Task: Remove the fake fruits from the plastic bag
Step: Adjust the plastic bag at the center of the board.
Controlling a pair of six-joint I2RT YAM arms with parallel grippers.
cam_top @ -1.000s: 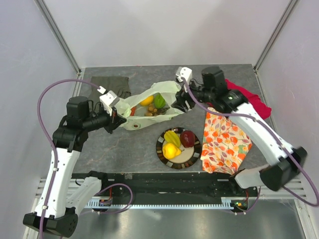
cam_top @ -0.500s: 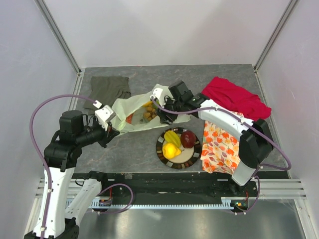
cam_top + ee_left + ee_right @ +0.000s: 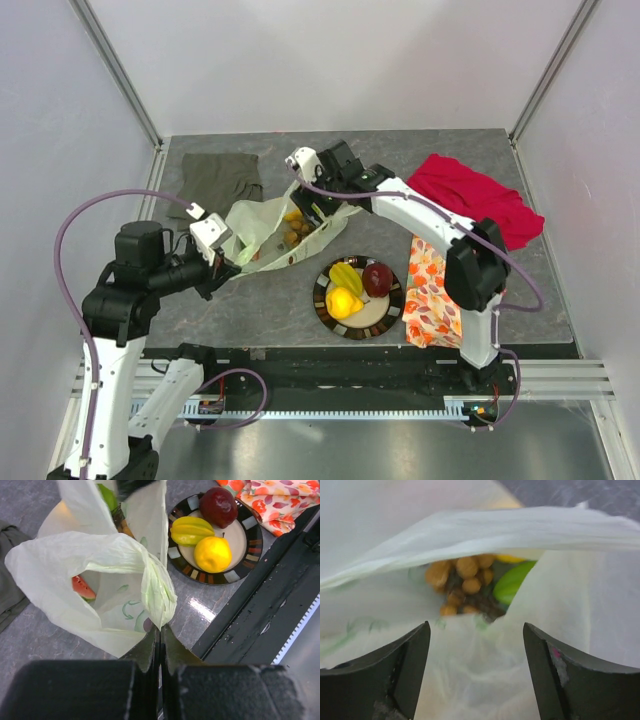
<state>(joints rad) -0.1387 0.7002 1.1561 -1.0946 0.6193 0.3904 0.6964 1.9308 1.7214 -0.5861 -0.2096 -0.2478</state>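
Pinching the twisted handle of the plastic bag point(image 3: 90, 555) with the left gripper point(image 3: 160, 632), fingers pressed together on the plastic, at the bag's near-left end. Holding the right gripper point(image 3: 475, 630) wide apart at the bag's mouth from the far side, gripping nothing, with thin plastic draped between its fingers point(image 3: 405, 680). Inside the bag, seen through the opening: a brown grape cluster point(image 3: 462, 582) just beside a green fruit point(image 3: 512, 582), with a bit of yellow behind them; nearer the left gripper, a red melon slice point(image 3: 82, 587) against the bag wall. Spread across the dark table point(image 3: 250, 300), between an olive cloth point(image 3: 220, 175) at the far left and a plate point(image 3: 320, 295) at the near right: the bag itself. On the plate, out of the bag: a lemon point(image 3: 343, 302), a yellow-green piece point(image 3: 346, 275) and a dark red fruit point(image 3: 377, 278), touching one another. Right of the plate, a flowered cloth point(image 3: 425, 305); beyond it, a red cloth point(image 3: 470, 195)
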